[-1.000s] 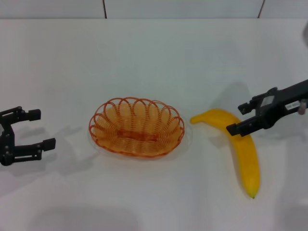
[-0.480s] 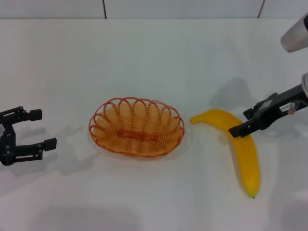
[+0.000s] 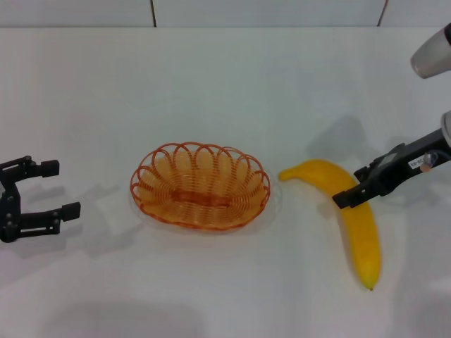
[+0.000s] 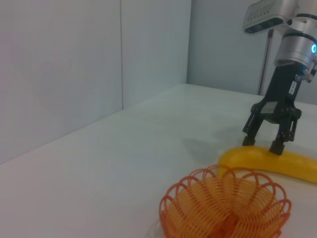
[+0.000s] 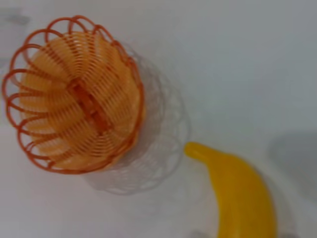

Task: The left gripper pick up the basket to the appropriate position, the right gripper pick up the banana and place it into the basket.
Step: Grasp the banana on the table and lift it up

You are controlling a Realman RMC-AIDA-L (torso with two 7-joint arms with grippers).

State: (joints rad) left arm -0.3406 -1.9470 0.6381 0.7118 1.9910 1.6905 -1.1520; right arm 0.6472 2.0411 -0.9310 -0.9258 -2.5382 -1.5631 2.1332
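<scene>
On the white surface, the right gripper stands over the upper part of the banana, its fingers spread wide to either side of the fruit and low against it, not yet closed. The step in hand appears to be the banana grasp; the next move calls for closing the fingers, then lifting. The basket sits at centre, empty, near the banana's stem end. The left gripper waits open at the far left, well apart from the basket.
</scene>
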